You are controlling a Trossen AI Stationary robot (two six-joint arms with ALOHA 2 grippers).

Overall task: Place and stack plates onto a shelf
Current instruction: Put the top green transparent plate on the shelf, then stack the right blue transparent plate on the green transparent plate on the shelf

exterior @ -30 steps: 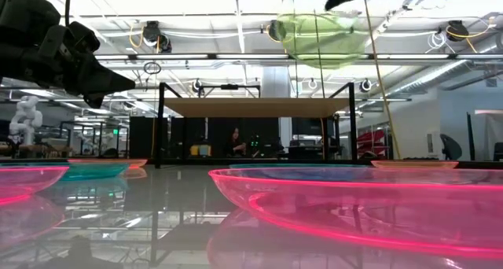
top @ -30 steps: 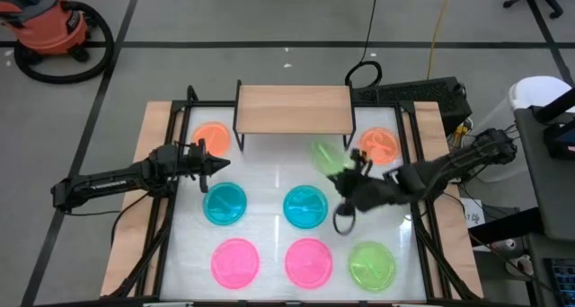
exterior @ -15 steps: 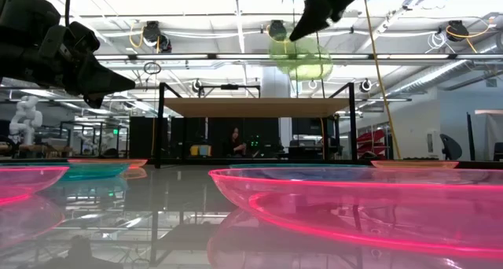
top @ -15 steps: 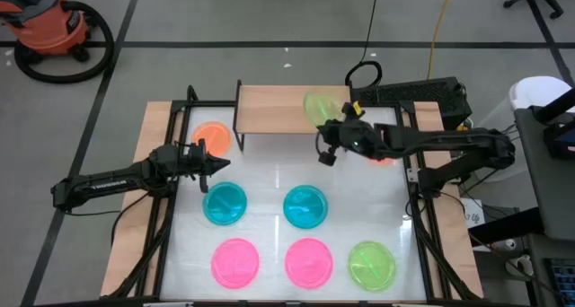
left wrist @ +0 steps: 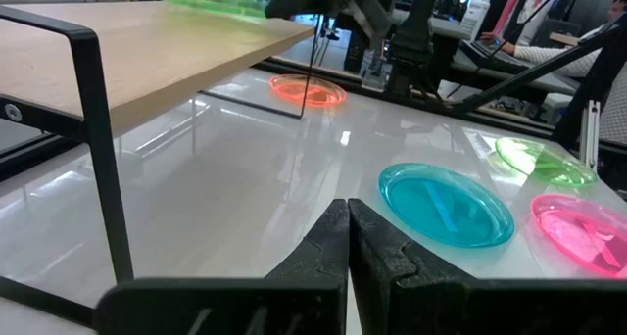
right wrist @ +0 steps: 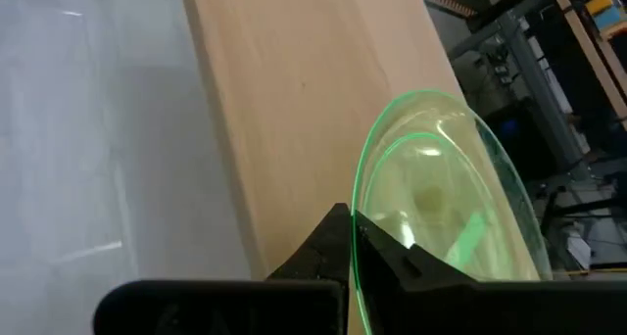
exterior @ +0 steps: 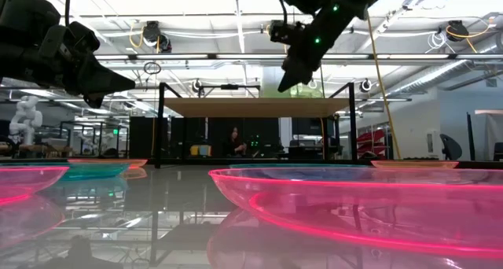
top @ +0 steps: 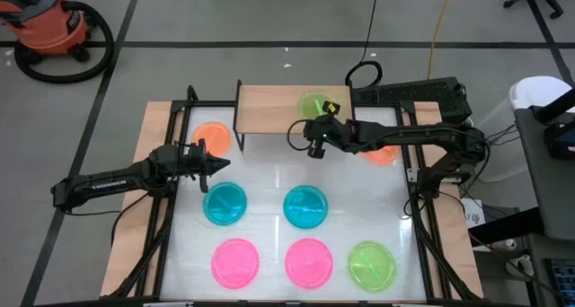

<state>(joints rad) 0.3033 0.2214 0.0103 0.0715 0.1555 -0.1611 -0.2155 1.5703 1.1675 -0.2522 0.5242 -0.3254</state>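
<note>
held plate: lime green plate (top: 315, 104) pinched at its rim by the right gripper (top: 321, 123), tilted, over the right half of the shelf (top: 269, 108); whether it touches the board, cannot tell.
right fingers: clamped together on the green rim, clear in the right wrist view (right wrist: 355, 239).
right arm pose: stretched from the counter's right edge toward the shelf front, wrist up at board height, fingers pointing down-forward in the low view.
left gripper (top: 216, 163): fingers together, holding nothing, hovering above the counter left of the shelf, pointed right.
left arm pose: long and low, coming in from the left side.
other plates: orange plate (top: 212, 135) beside the shelf's left legs; second orange plate (top: 381, 153) partly under the right arm; two cyan plates (top: 224, 204) mid-counter; two pink plates (top: 235, 260) in the front row; second green plate (top: 371, 264) front right.
counter (top: 269, 177): white glossy top, wood side rails.
room: grey floor, orange shop vacuum (top: 52, 26) far left, a person (exterior: 235, 141) seated behind the shelf in the low view.
</note>
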